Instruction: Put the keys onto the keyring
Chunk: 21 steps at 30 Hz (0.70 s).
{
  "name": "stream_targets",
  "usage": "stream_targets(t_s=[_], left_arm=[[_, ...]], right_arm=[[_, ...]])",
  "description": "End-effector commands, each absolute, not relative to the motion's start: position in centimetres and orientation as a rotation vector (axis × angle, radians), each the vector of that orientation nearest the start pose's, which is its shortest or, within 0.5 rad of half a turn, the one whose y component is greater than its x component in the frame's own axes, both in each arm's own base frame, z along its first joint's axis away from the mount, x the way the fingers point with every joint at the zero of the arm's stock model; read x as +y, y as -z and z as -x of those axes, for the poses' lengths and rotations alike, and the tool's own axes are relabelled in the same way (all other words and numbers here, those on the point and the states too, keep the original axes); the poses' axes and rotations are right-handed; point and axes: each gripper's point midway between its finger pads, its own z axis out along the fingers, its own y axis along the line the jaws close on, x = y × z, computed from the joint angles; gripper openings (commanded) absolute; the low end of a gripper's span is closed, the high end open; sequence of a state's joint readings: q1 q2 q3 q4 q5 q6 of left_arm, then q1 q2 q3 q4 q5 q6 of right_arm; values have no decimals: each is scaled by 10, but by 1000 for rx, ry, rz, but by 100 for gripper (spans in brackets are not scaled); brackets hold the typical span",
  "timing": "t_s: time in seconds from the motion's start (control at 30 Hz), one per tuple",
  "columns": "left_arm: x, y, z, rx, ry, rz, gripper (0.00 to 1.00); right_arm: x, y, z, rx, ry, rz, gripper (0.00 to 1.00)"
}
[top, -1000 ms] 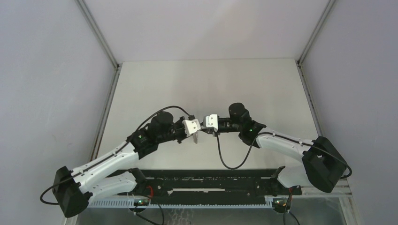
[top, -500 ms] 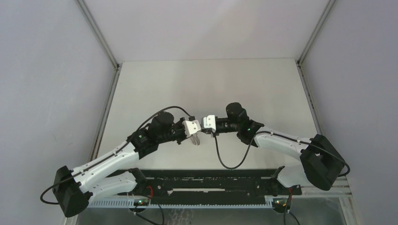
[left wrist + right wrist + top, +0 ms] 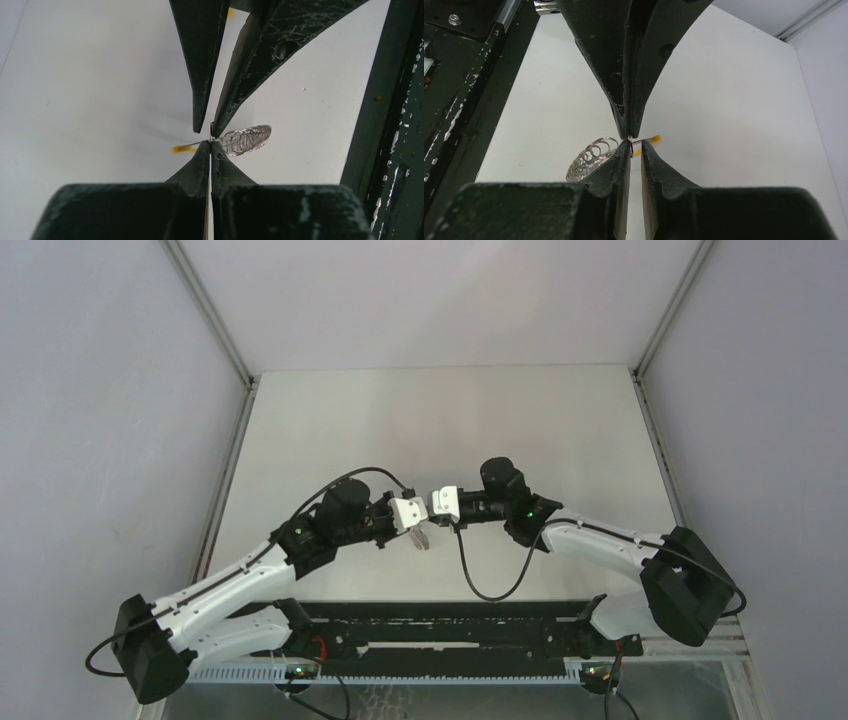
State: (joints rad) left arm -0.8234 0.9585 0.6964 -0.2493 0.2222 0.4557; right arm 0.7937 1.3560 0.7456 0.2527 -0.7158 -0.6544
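Observation:
Both grippers meet tip to tip above the table's near middle. My left gripper (image 3: 421, 536) (image 3: 210, 142) is shut on the keyring (image 3: 247, 140) (image 3: 591, 156). The keyring shows nearly edge-on as thin silvery wire, with a coil of loops to one side. A yellow-orange stretch (image 3: 181, 148) (image 3: 653, 140) sticks out on the other side. My right gripper (image 3: 432, 523) (image 3: 635, 145) faces the left one, its jaws a narrow gap apart around the wire. Whether they pinch the wire does not show. The keys are hidden; no green head shows.
A black rail frame (image 3: 440, 635) (image 3: 395, 125) (image 3: 459, 75) runs along the table's near edge in front of the grippers. The right arm's black cable (image 3: 490, 590) loops down over the white tabletop (image 3: 440, 420). Grey walls close in the table on three sides.
The right arm has slid a little left toward the left gripper, and its jaws have narrowed. The left arm has stayed in place.

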Motion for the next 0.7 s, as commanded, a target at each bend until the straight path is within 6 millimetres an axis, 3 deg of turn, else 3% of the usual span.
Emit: stream_targets(t_s=[0.0, 0.37, 0.67], left_arm=[[-266, -211, -202, 1452, 505, -1344, 0], [-266, -209, -200, 1440, 508, -1351, 0], [-268, -201, -199, 1475, 518, -1385, 0]], right_arm=[[356, -180, -216, 1039, -752, 1592, 13], [351, -179, -213, 1043, -799, 1597, 13], [353, -191, -210, 1015, -818, 1574, 14]])
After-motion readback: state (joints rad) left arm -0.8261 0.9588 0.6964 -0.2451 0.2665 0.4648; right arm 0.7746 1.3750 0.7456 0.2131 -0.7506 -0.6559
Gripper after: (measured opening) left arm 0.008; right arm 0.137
